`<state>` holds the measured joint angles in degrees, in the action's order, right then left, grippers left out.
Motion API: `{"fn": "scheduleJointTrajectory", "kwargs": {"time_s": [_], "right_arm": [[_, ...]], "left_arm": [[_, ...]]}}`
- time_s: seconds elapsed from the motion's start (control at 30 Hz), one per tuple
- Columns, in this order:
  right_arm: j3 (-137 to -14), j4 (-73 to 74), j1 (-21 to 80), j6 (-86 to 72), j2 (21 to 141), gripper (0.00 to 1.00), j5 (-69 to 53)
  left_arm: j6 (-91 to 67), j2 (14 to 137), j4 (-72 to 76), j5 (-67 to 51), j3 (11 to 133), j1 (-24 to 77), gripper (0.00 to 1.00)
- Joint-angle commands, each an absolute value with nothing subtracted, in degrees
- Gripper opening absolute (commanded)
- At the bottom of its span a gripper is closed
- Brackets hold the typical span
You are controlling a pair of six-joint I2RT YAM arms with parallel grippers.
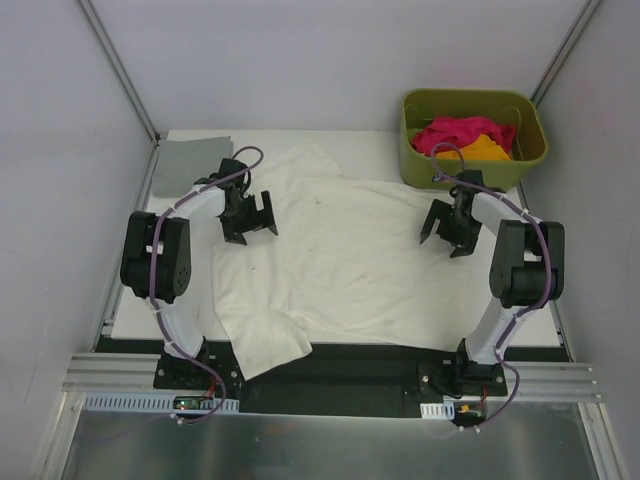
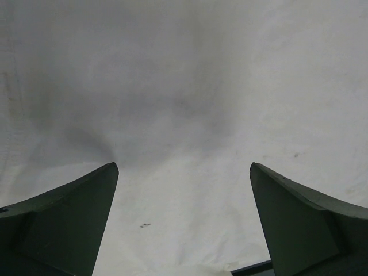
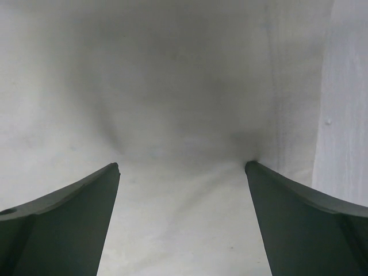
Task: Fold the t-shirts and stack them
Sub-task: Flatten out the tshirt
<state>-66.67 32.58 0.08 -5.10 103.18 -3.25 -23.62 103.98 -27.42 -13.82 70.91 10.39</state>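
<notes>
A large cream-white t-shirt (image 1: 340, 250) lies spread over the middle of the table, one corner bunched at the near edge. My left gripper (image 1: 252, 231) hovers open low over its left side, and only white cloth (image 2: 184, 86) shows between the fingers (image 2: 69, 218). My right gripper (image 1: 443, 240) stands open at the shirt's right side, its right fingertip (image 3: 270, 184) down on the fabric (image 3: 172, 75) near its edge. A folded grey t-shirt (image 1: 195, 160) lies at the back left. Magenta-pink (image 1: 455, 132) and orange (image 1: 487, 150) t-shirts lie crumpled in the basket.
An olive-green plastic basket (image 1: 530, 140) stands at the back right corner, just behind the right arm. Grey walls and metal posts close in the table on three sides. A strip of bare table (image 3: 345, 115) shows right of the shirt's edge.
</notes>
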Motion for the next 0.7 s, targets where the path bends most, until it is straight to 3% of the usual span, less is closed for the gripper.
{"fn": "scheduleJointTrajectory", "kwargs": {"time_s": [0.0, 0.4, 0.67], "right_arm": [[-72.0, 34.1, -3.7, -2.8, 109.5, 0.97, -5.1], [-80.9, 36.5, -7.4, -1.9, 115.8, 0.97, -6.9], [-81.4, 37.7, -7.4, -1.1, 108.7, 0.97, -8.3]], "left_arm": [[-22.9, 108.3, -27.4, -12.6, 74.6, 9.8, 0.99], [-21.3, 119.9, -27.7, -16.2, 86.7, 8.1, 0.99], [-21.4, 112.9, -28.7, -16.7, 86.3, 8.0, 0.99]]}}
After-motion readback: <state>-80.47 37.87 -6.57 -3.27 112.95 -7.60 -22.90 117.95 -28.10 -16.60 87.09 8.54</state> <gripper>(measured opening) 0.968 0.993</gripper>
